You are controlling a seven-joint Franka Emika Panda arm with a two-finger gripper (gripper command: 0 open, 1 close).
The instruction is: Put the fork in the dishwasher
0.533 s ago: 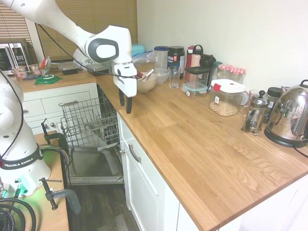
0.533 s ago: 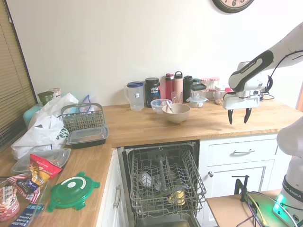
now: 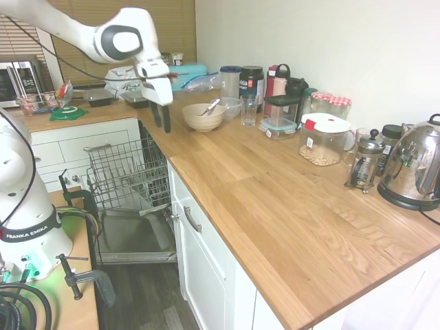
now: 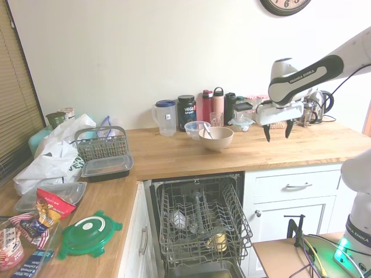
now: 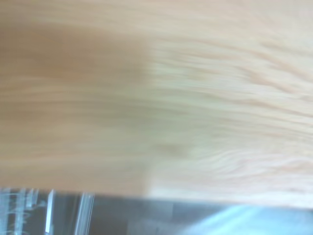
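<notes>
The fork (image 3: 210,106) leans in the beige bowl (image 3: 204,119) on the wooden counter, its silvery handle sticking out over the rim; the second exterior view shows the fork (image 4: 206,130) in the same bowl (image 4: 216,138). My gripper (image 3: 161,117) hangs well above the counter beside the bowl, open, with nothing between its dark fingers. From the other side the gripper (image 4: 277,132) is to the right of the bowl. The dishwasher (image 3: 127,172) stands open below the counter edge, its wire rack (image 4: 200,223) pulled out over the lowered door (image 3: 134,237). The wrist view shows mostly blurred wood.
Bottles, a jug (image 4: 166,117), jars and lidded containers line the wall behind the bowl. A kettle (image 3: 412,168) and a French press (image 3: 363,161) stand further along. A grey cutlery basket (image 4: 101,143), plastic bags and a green lid (image 4: 88,234) lie on the side counter.
My gripper has travelled along the counter toward the bowl and risen a little, still open and empty. The bowl, fork and dishwasher have not moved.
</notes>
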